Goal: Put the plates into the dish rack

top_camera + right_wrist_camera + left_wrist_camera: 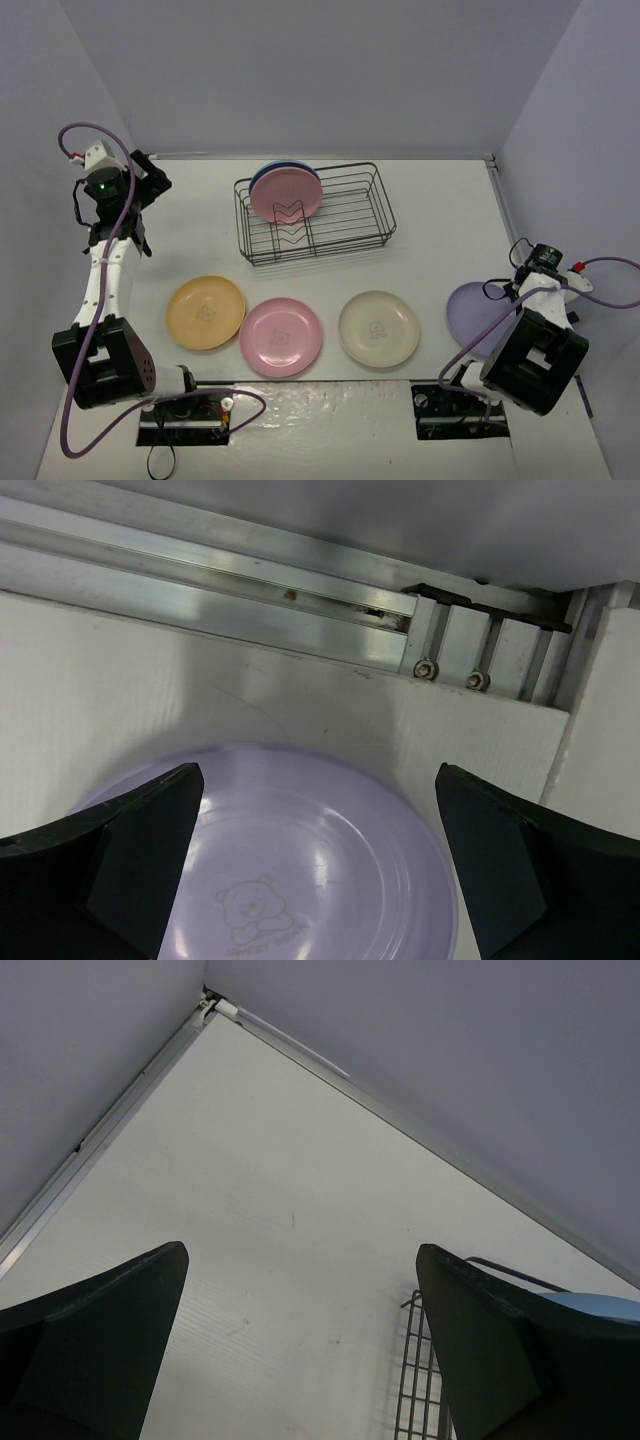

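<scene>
The black wire dish rack [372,216] stands at the back centre. A pink plate [286,196] stands upright in its left end, with a blue plate [266,174] behind it. On the table in a row lie a yellow-orange plate [205,312], a second pink plate [281,337], a cream plate [378,329] and a purple plate [472,312]. My left gripper [152,176] is open and empty, left of the rack; its wrist view shows the rack's corner [420,1385]. My right gripper [318,780] is open above the purple plate [320,880], one finger on each side.
Grey walls enclose the table on three sides. An aluminium rail [250,590] runs along the right edge, just beyond the purple plate. The table's back left corner [212,1002] lies ahead of the left gripper.
</scene>
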Motion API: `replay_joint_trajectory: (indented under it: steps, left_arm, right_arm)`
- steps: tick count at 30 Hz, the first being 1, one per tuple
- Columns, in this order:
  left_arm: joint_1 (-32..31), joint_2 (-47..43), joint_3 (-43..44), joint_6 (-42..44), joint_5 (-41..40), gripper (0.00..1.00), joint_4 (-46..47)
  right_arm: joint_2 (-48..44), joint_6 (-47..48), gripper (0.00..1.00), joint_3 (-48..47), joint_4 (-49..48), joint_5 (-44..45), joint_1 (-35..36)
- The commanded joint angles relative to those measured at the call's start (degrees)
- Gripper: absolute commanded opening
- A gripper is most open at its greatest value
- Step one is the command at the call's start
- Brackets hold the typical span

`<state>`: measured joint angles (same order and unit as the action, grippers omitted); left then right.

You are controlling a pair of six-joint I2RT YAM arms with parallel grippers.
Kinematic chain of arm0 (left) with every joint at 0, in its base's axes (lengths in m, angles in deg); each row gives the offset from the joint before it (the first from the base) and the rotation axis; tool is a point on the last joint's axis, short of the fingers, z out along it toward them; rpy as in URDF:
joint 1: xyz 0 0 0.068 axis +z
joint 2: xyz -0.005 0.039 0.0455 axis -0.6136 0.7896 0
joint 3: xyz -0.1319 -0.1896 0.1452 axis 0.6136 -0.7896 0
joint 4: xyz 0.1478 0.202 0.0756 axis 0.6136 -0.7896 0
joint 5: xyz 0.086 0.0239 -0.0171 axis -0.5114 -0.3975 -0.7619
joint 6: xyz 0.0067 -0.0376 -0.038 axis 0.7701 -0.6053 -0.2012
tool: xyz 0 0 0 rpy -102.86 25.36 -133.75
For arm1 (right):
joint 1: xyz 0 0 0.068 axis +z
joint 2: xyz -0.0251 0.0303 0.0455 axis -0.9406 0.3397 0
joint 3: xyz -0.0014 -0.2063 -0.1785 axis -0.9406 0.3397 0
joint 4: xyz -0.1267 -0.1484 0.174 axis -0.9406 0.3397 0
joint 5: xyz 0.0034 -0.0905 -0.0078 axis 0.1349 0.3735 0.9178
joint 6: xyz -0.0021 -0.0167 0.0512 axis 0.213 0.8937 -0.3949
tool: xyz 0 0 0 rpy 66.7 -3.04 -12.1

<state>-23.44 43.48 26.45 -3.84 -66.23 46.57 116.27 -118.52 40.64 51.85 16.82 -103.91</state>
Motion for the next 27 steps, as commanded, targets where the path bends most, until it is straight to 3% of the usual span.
replay_joint_trajectory:
  steps: [1, 6, 14, 27]
  left_arm:
    - [0.2, 0.6, 4.7, -0.2, 0.2, 0.97, 5.1]
    - [0.3, 1.2, 4.7, -0.7, 1.2, 0.97, 6.0]
    - [0.2, 0.6, 4.7, -0.6, 0.9, 0.97, 6.2]
    - [0.3, -2.6, 3.9, -0.2, 0.2, 0.97, 4.4]
  right_arm:
    - [2.8, 0.2, 1.00, 0.9, -2.7, 0.0, -2.6]
    - [2.5, -0.6, 0.89, 2.8, -4.5, -3.6, -3.7]
    - [1.4, -3.3, 0.82, 6.6, -7.7, -13.6, -3.8]
    - [-1.1, -1.0, 0.10, 10.8, -14.5, -21.9, -3.6]
